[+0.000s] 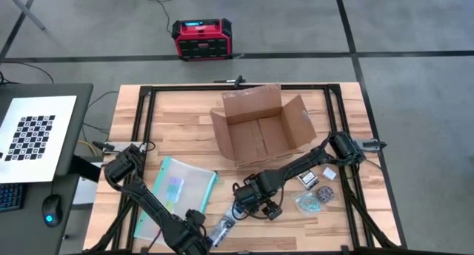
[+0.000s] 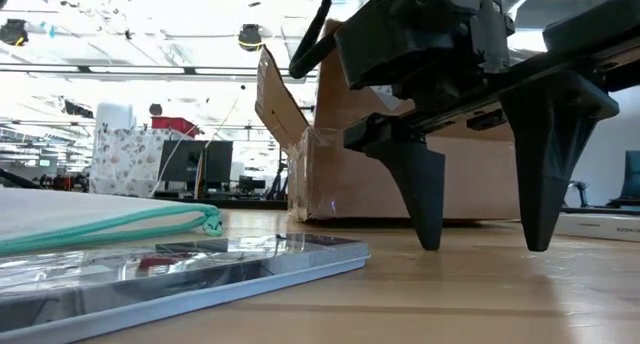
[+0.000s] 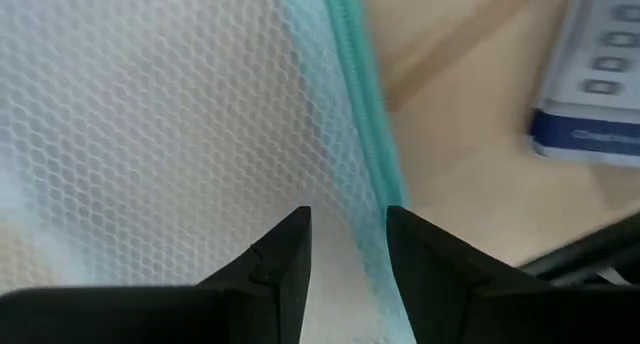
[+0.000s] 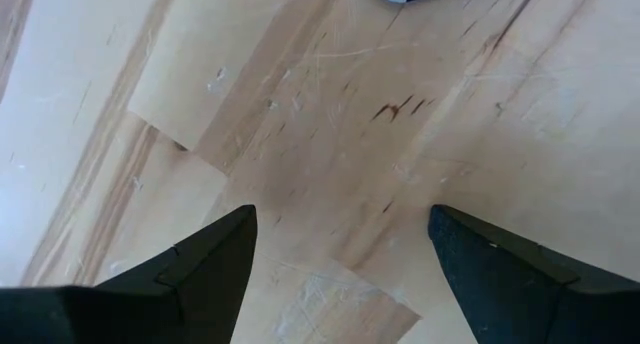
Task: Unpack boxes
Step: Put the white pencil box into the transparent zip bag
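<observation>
The brown cardboard box (image 1: 259,129) stands on its bottom at the table's middle, toward the far side. Its flaps are spread open, and its taped side (image 2: 340,184) shows in the low view. My left gripper (image 3: 345,219) points down over the near right corner of the clear teal-edged pouch (image 1: 174,196). Its fingers are a little apart on either side of the teal edge (image 3: 365,134). My right gripper (image 2: 480,246) stands wide open, its fingertips just above bare wood (image 4: 340,184), in front of the box.
A flat shiny packet (image 1: 222,229) lies between the two grippers near the front edge. Several small packaged items (image 1: 315,190) lie to the right of my right arm. A red and black case (image 1: 201,38) stands on the floor beyond the table.
</observation>
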